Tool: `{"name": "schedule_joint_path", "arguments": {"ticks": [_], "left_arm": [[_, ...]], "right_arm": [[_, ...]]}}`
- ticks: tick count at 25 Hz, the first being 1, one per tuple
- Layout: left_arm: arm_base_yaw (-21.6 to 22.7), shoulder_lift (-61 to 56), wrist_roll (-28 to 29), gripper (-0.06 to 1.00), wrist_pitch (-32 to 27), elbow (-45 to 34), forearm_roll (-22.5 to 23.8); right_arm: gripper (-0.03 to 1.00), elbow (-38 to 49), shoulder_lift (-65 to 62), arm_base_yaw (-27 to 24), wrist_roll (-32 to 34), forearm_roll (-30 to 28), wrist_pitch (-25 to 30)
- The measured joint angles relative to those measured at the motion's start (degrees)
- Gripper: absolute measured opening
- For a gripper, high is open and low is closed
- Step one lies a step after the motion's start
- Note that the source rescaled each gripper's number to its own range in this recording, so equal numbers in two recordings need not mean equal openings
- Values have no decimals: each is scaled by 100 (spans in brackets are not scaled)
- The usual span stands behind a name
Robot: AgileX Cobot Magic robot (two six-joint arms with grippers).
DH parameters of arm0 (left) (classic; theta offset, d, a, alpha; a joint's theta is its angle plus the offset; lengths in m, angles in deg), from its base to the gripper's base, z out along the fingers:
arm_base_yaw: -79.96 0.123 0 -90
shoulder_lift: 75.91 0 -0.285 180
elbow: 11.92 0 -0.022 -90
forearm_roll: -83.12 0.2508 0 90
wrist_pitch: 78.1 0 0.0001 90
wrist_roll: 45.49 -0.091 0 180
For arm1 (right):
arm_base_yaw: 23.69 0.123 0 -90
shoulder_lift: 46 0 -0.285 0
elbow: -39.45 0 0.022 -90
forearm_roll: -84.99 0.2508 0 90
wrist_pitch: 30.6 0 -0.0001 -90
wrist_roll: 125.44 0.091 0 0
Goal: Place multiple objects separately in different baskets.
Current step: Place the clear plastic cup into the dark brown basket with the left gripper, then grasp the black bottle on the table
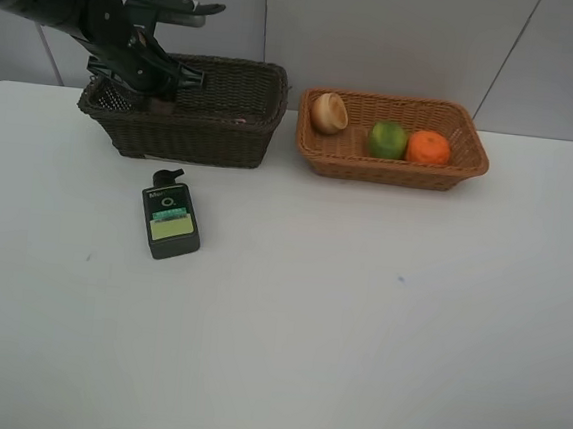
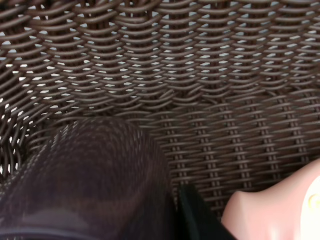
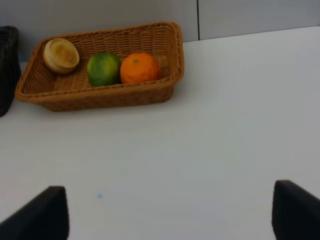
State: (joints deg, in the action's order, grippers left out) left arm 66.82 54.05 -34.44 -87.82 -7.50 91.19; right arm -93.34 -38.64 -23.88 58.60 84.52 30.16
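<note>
A flat dark-green bottle lies on the white table, near the front of the dark brown basket, seemingly the last item to sort. An orange, green fruit and pale round fruit sit in the tan basket. A mauve cup and pink bottle are inside the dark basket, where the left gripper reaches, its opening unclear. The right gripper is spread wide, empty.

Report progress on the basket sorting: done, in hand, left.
Done: pale fruit, green fruit and orange lie in the tan basket; a pink bottle lies in the dark basket. In hand: the left gripper is down in the dark basket at the mauve cup; grip unclear. Left: the dark-green bottle lies on the table.
</note>
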Motion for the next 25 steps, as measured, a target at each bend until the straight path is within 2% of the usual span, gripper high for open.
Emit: {"name": "schedule_joint_path", "arguments": {"ticks": [5,8,10,13,16,19,25], "left_arm": [[12,14,0,0,-10,22,-47],[12,14,0,8,-28,22,-64],[12,14,-5,24,-138,76,-71],[12,14,-5,61,-414,289,-103],[12,14,-5,87,-711,541,-123],[-27,-23,-5,94,-1016,725,-123],[-307,-415,8,95,-1714,821,-129]], "right_arm": [[84,0,0,0,0,0,0],[84,0,0,0,0,0,0],[84,0,0,0,0,0,0],[84,0,0,0,0,0,0],[84,0,0,0,0,0,0],[84,0,0,0,0,0,0],[84,0,0,0,0,0,0]]}}
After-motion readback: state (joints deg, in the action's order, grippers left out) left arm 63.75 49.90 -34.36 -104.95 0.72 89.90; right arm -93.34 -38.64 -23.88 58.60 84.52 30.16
